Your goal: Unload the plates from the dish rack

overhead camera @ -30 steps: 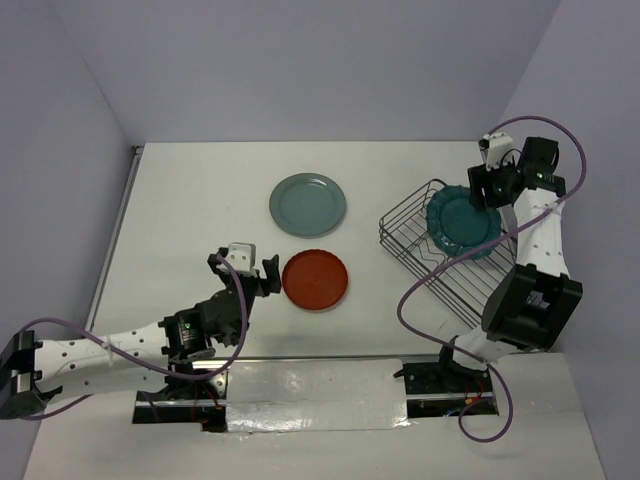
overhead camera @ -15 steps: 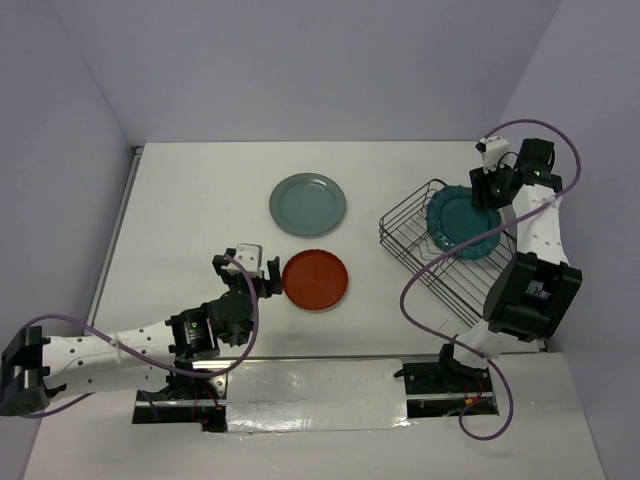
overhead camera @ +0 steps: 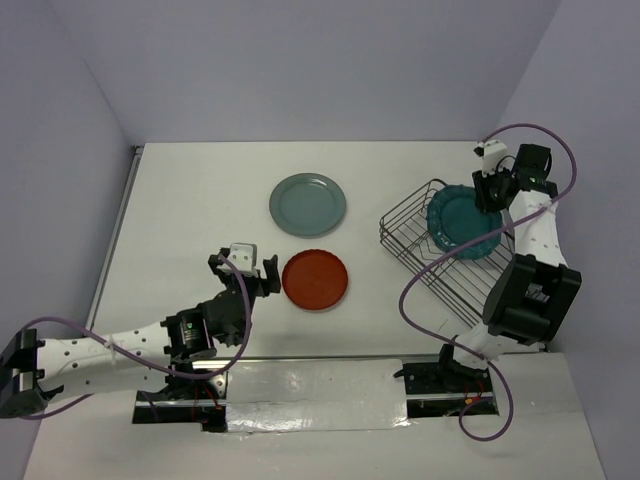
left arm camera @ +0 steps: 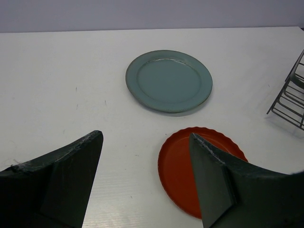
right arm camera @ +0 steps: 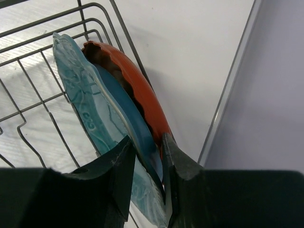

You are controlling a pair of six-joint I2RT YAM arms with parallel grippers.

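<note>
Top view, rack: the dish rack (overhead camera: 415, 252) sits at the right of the frame with the dark teal plate (overhead camera: 462, 222) standing on edge inside it.
Top view, unloaded: a grey-green plate (overhead camera: 307, 204) lies flat at upper centre of the table (overhead camera: 180, 210). A red-orange plate on the table (overhead camera: 315, 280) lies just below it, the two apart.
Top view, arms: the right gripper (overhead camera: 486, 200) is at the teal plate's upper right rim. The left gripper (overhead camera: 245, 268) hovers just left of the red-orange plate on the table.
Left wrist view, left fingers: spread wide and holding nothing, with both unloaded plates ahead and a corner of the rack at the right edge.
Right wrist view, right fingers (right arm camera: 118, 175): narrowly parted astride the teal plate's rim. Whether the pads are already pressing cannot be told.
Right wrist view, neighbour: a red-orange plate in the rack (right arm camera: 137, 80) leans right against the teal plate's back, its edge meeting the right-hand finger.
Step in hand: probably securing the teal plate for lifting out.
Doing it well: pinch the teal rim alone, then lift straight along the dividers so that neither the wires nor the neighbouring plate gets dragged.
Risk: a shallow pinch on a glazed rim may let the plate swing.
</note>
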